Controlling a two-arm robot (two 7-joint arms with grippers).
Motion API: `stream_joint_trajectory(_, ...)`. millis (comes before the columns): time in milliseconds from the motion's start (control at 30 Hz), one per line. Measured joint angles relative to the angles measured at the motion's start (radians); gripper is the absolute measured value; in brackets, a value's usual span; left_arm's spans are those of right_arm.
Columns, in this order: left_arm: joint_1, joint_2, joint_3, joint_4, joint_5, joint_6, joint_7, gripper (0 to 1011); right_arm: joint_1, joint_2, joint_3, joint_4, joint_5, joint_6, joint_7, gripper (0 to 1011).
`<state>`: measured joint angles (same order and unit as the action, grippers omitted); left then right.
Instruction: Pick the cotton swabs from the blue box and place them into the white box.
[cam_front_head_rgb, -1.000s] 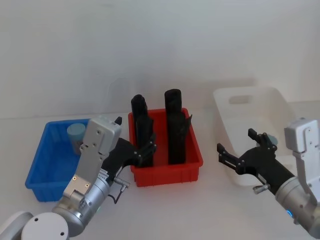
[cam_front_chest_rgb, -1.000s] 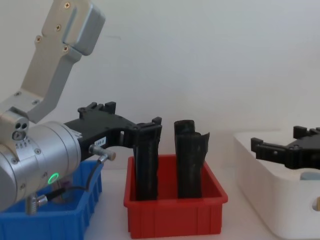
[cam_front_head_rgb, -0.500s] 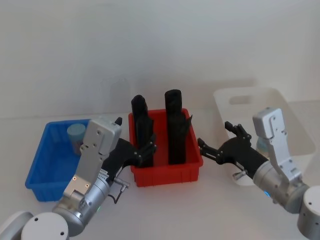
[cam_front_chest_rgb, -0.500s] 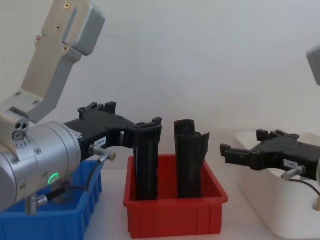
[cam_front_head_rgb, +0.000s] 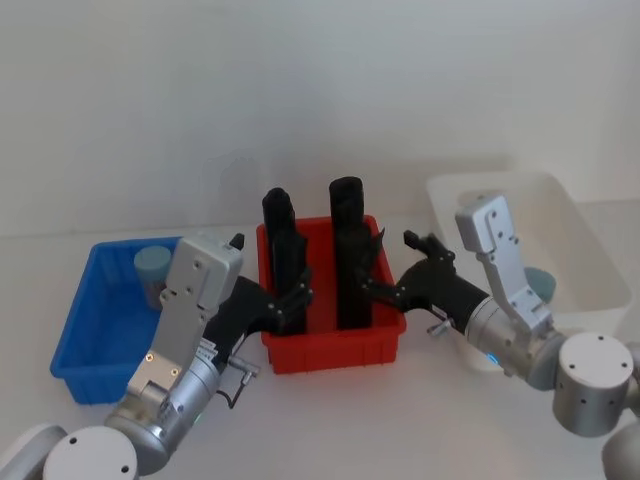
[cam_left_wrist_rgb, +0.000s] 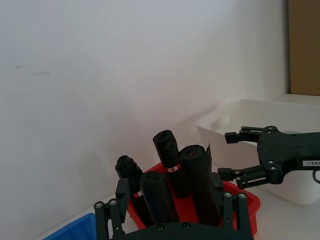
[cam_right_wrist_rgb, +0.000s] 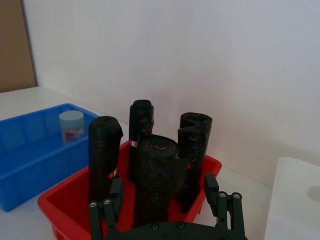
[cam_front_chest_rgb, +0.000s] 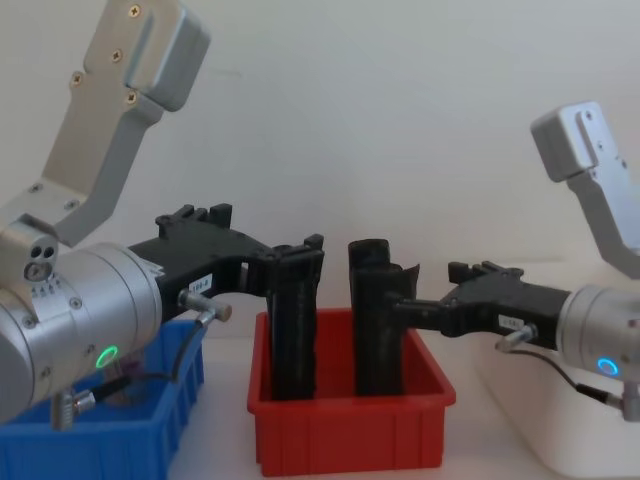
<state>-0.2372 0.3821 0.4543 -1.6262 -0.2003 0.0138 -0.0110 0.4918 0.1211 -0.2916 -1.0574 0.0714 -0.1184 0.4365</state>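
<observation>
One cotton swab tub (cam_front_head_rgb: 152, 270) with a pale blue lid stands in the far part of the blue box (cam_front_head_rgb: 75, 345), and it also shows in the right wrist view (cam_right_wrist_rgb: 72, 126). Another pale-lidded tub (cam_front_head_rgb: 541, 282) lies inside the white box (cam_front_head_rgb: 575, 215) at the right. My right gripper (cam_front_head_rgb: 392, 272) is open and empty at the red bin's right rim, between the white box and the black rolls. Open too, my left gripper (cam_front_head_rgb: 295, 297) hangs at the red bin's left side, right of the blue box, with nothing in it.
A red bin (cam_front_head_rgb: 335, 345) with several tall black rolls (cam_front_head_rgb: 350, 250) stands between the blue box and the white box. Both grippers flank it closely. A white wall rises behind the table. Bare tabletop lies in front of the bins.
My right arm has swung left, from over the white box to the red bin's right edge, still open. The left arm has not moved.
</observation>
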Motion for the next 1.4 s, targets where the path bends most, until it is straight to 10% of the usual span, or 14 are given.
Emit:
stream_joint_trajectory(433, 0.0, 0.0, 0.0, 0.0, 0.0, 0.0, 0.0, 1004, 0.197, -0.081, -0.02, 0.351, -0.006, -0.122, 0.064, 991)
stream_joint_trajectory(833, 0.0, 0.0, 0.0, 0.0, 0.0, 0.0, 0.0, 1004, 0.326, -0.131, -0.022, 0.597, 0.002, -0.231, 0.089, 683)
stream_joint_trajectory(1167, 0.0, 0.0, 0.0, 0.0, 0.0, 0.0, 0.0, 1004, 0.361, -0.144, -0.014, 0.661, 0.013, -0.27, 0.095, 535)
stream_joint_trajectory(1400, 0.0, 0.0, 0.0, 0.0, 0.0, 0.0, 0.0, 1004, 0.308, -0.126, -0.005, 0.53, 0.025, -0.24, 0.085, 518)
